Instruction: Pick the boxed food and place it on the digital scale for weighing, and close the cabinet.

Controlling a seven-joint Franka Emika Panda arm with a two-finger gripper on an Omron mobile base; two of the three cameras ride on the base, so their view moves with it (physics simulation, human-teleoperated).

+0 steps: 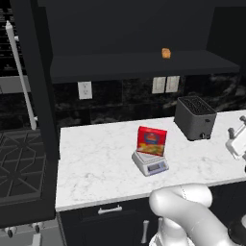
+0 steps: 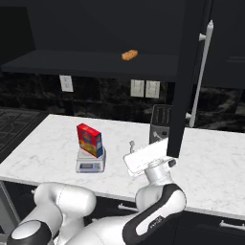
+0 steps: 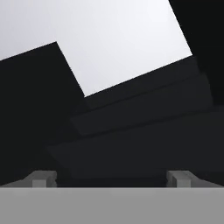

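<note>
While the small upright red carton of boxed food (image 1: 152,141) stands on the light-grey digital scale (image 1: 150,163) with its square silver platform, both rest on the white marble table (image 1: 96,163) left of the black toaster (image 1: 194,117). Both doors of the large black upper wall cabinet (image 2: 187,76) hang open, long silver bar handles showing. A tiny orange item (image 1: 166,53) lies on its shelf. Near the right door's lower edge, the end effector (image 3: 111,177) has its fingers spread wide, pinching nothing.

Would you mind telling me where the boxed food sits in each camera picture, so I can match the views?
Left base view: boxed food at centre, standing on the digital scale.
Right base view: left of centre, on the same scale.
Hand view: not in it.
Shared landmark: the black toaster, right of the box.
</note>
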